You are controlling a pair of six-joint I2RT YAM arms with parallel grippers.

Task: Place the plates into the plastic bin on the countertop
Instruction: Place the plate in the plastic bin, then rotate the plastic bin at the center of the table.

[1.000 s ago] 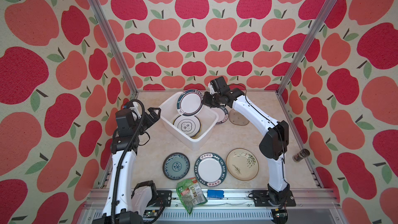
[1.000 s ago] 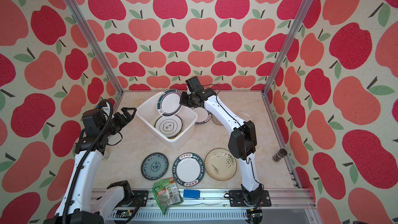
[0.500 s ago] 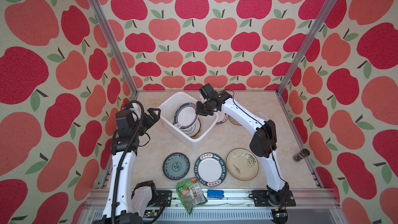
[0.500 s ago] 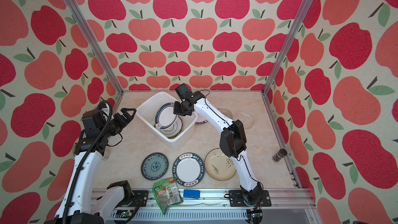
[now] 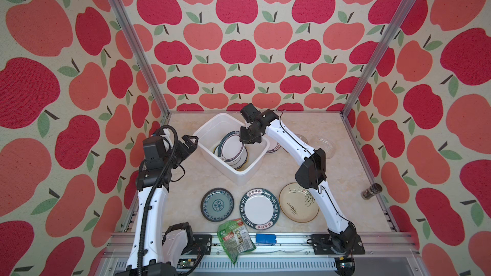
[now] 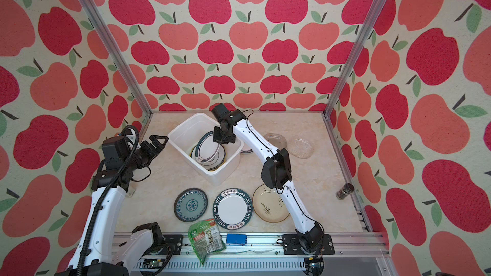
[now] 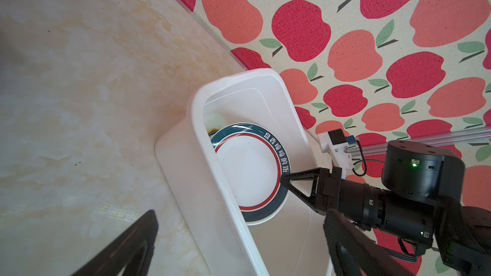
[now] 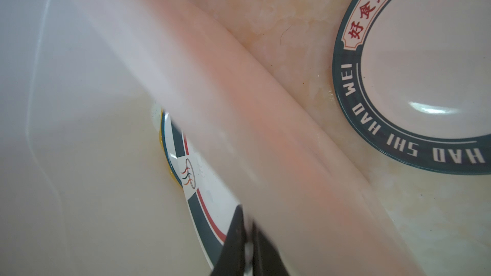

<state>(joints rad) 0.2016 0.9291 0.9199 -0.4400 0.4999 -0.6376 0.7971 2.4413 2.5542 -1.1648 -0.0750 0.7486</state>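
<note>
Left wrist view gives us what the top views hide: the right gripper (image 7: 283, 179) pinching the rim of the green-rimmed plate (image 7: 249, 171), which leans tilted inside the plastic bin (image 7: 196, 118). Right wrist view adds the edge of a yellow plate (image 8: 159, 139) under it, beyond the gripper tips. In both top views the left gripper (image 5: 191, 144) hangs spread, just beside the bin. The blue-green plate (image 5: 217, 204), lettered plate (image 5: 259, 208) and cream plate (image 5: 299, 202) lie on the worktop (image 5: 345, 176), well apart from either gripper.

White links, black joints; left arm (image 5: 156, 205) carries ribbed black conduit, right arm (image 5: 287, 139) thin black cable; left gripper (image 5: 193, 144) black, triangular-framed.
</note>
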